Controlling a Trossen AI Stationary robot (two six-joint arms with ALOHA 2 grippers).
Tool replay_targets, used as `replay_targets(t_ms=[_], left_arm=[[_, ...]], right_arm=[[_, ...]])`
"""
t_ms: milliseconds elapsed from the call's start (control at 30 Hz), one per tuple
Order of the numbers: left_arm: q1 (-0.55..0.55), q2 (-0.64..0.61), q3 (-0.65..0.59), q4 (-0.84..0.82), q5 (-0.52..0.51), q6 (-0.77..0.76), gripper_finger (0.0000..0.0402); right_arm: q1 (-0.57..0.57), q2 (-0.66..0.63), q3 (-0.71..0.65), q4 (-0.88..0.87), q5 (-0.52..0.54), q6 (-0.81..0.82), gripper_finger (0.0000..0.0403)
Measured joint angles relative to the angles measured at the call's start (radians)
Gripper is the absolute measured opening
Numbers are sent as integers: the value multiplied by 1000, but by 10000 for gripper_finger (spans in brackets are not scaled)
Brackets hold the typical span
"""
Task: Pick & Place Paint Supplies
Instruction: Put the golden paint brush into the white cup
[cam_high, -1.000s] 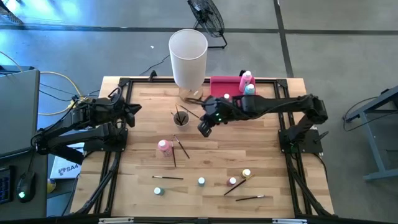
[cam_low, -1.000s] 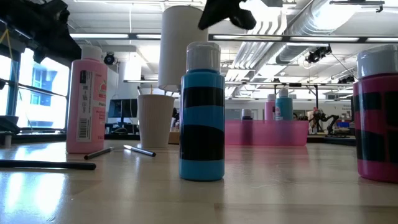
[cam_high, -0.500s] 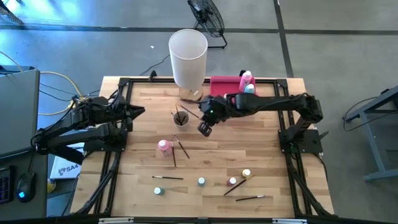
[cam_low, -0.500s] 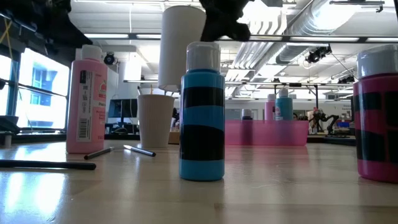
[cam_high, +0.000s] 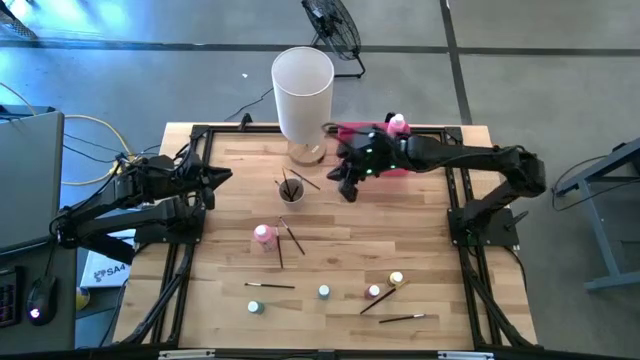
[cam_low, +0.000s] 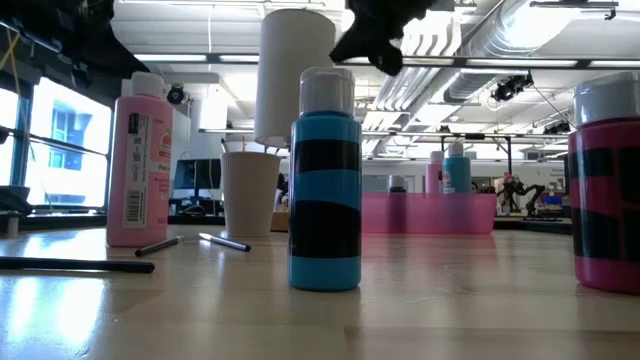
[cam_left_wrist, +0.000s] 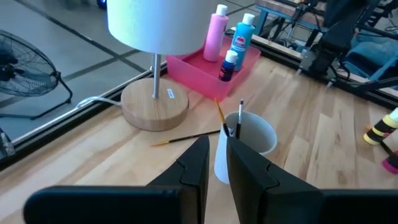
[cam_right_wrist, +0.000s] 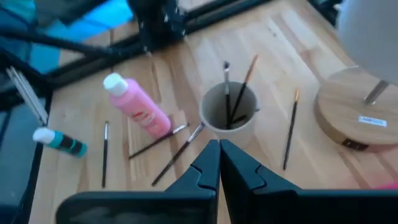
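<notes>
Between picks: brushes and bottles lie scattered

Left gripper (cam_high: 222, 177) waits at the table's left edge, fingers nearly together, empty. Cup (cam_high: 291, 190) holds brushes; pink bottle (cam_high: 264, 235) stands mid-table. Right gripper (cam_high: 347, 190), pinched empty beside the tray (cam_high: 356, 133), must next open and descend.

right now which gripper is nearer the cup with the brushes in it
Right. The right gripper hangs beside the cup, between it and the pink tray. The left gripper waits a bit farther off, near the table's left edge.
</notes>
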Motion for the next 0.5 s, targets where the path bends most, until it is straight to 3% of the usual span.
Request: replay_targets(t_ms=[300, 500], left_arm=[[0, 0, 0, 0, -45, -3, 54], [0, 0, 0, 13, -58, -56, 54]], right_arm=[[-54, -146, -450, 366, 26, 178, 4], [-47, -134, -563, 484, 30, 252, 4]])
